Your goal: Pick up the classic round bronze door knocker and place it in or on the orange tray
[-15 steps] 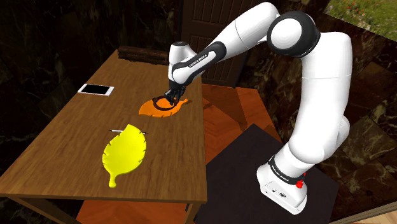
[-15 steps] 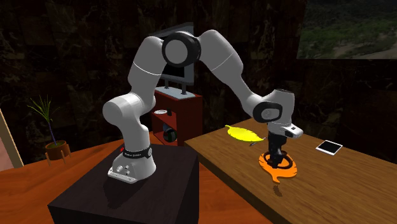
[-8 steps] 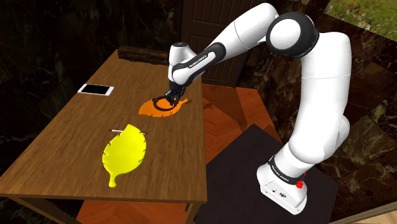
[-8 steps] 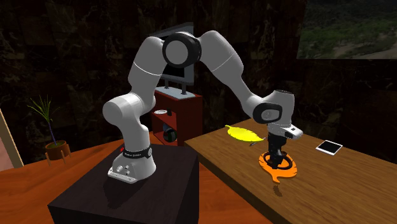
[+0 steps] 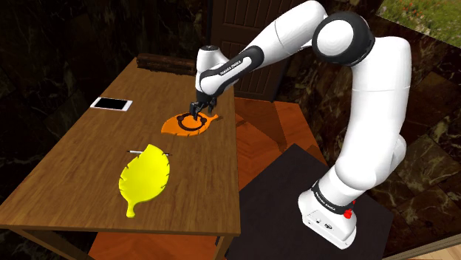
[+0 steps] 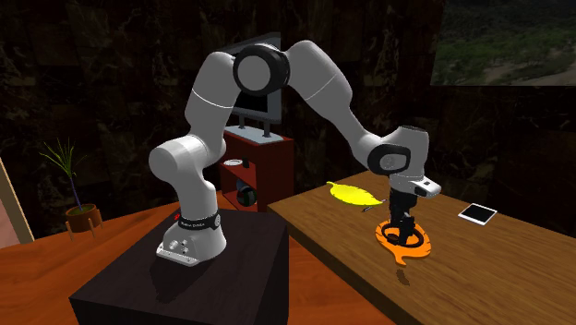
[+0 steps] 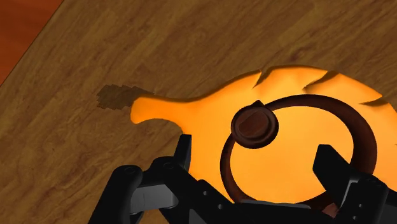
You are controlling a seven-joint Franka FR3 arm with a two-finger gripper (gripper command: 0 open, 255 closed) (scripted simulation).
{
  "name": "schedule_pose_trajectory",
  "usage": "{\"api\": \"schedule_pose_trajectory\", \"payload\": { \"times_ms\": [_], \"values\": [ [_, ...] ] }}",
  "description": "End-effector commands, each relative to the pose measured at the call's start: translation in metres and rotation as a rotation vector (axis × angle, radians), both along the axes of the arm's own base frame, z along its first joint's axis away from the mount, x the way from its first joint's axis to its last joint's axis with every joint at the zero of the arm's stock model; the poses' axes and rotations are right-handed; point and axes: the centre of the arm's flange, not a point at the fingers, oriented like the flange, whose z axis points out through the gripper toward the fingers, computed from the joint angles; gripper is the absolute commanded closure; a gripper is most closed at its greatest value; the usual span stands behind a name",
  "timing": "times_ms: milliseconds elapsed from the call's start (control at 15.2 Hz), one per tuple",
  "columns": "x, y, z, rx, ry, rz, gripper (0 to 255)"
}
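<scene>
The dark bronze ring knocker [image 7: 359, 130] lies flat on the orange leaf-shaped tray [image 7: 184, 111], its round boss [image 7: 254, 125] on the side toward the tray's stem. My gripper [image 7: 256, 159] is open just above it. Its fingers [image 7: 184, 151] stand apart on either side of the ring without touching it. In the shoulder view the gripper [image 5: 197, 110] hangs over the knocker [image 5: 193, 125] on the tray [image 5: 174, 125], near the table's right edge. From the second exterior view the gripper [image 6: 400, 222] stands right above the tray [image 6: 406, 247].
On the wooden table [image 5: 81, 148] there is a yellow leaf-shaped tray [image 5: 145, 177] toward the front, a white phone [image 5: 111, 104] at the left and a dark box [image 5: 166, 63] at the far end. A red shelf [image 6: 249, 171] stands behind the stand.
The fingers have come apart and let go of the knocker, which now rests on the orange tray. The hand has lifted slightly.
</scene>
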Motion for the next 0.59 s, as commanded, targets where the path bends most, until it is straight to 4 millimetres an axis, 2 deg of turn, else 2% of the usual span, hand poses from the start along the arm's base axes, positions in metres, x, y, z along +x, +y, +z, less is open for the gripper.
{"api": "schedule_pose_trajectory", "payload": {
  "times_ms": [0,66,528],
  "values": [
    [-0.002,0.001,0.026,0.000,0.000,0.000,0],
    [-0.002,0.001,0.036,0.000,0.000,0.000,0],
    [-0.002,0.001,0.036,0.000,0.000,0.000,0]
  ]
}}
